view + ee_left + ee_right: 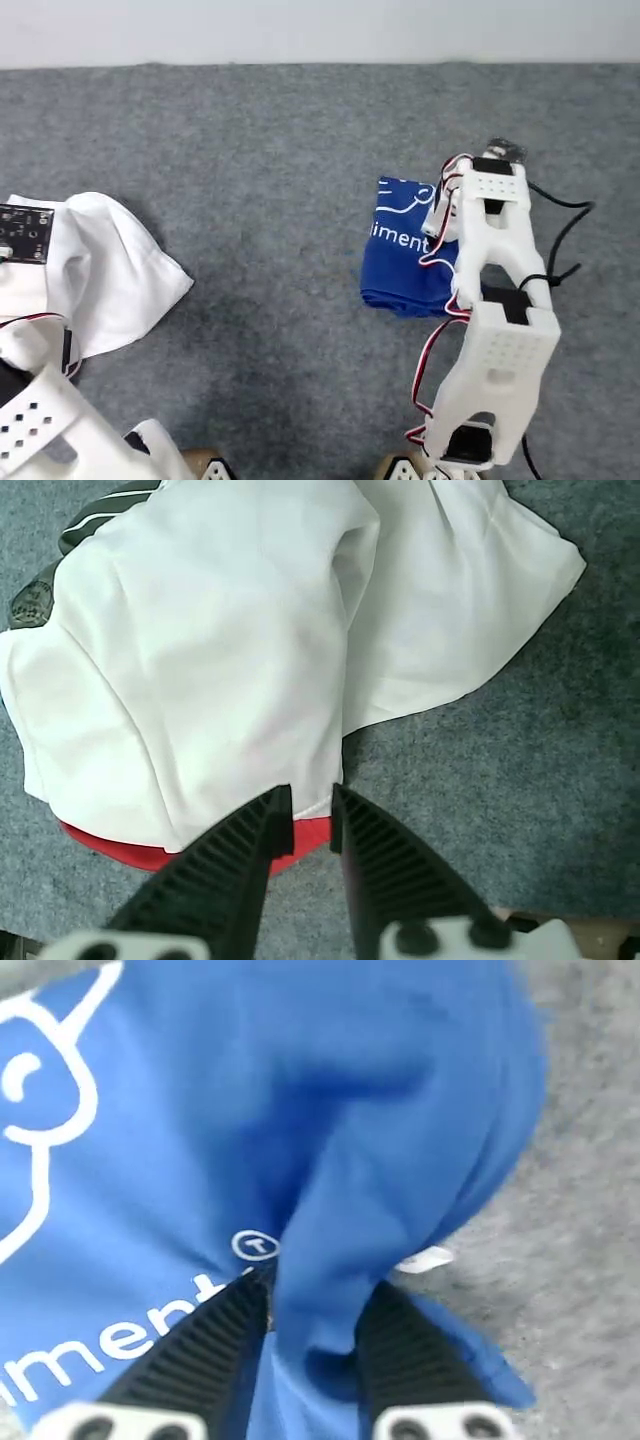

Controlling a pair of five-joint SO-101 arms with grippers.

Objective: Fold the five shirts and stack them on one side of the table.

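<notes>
Left arm: the white plastic left arm [40, 420] is seen at the near left corner of the desk, just beside the white shirt.
Left pincer: the black ribbed left pincer [312, 798] is held over the near hem of the white shirt. Its fingers are nearly pressed together, with only a thin slit left between them, and no cloth is seen gripped.
Red shirt: a red fabric shirt [300, 842] is seen as a thin strip under the near hem of the white shirt, touching it.
White shirt: the loose white fabric shirt [200, 660] is spread in soft, rumpled folds at the left edge of the desk.
Dark garment: a dark olive garment with pale stripes [90, 520] is partly covered by the white shirt on the side away from the left pincer.
Right arm: the white plastic right arm [500, 330] is stretched from the near edge over the right half of the desk, above the right side of the blue shirt.
Right pincer: the black ribbed right pincer [318, 1290] is clamped on a raised fold of the blue shirt, and the cloth is pinched between both fingers.
Blue shirt: the folded blue fabric shirt with white print [400, 265] is laid as a compact block right of the desk's middle, well apart from the white shirt. A small white tag [425, 1258] is seen at its edge.
Desk: the grey carpet-like desk [250, 150] is seen under all the shirts.
Wall: a pale wall [300, 30] is seen beyond the far edge of the desk.
</notes>
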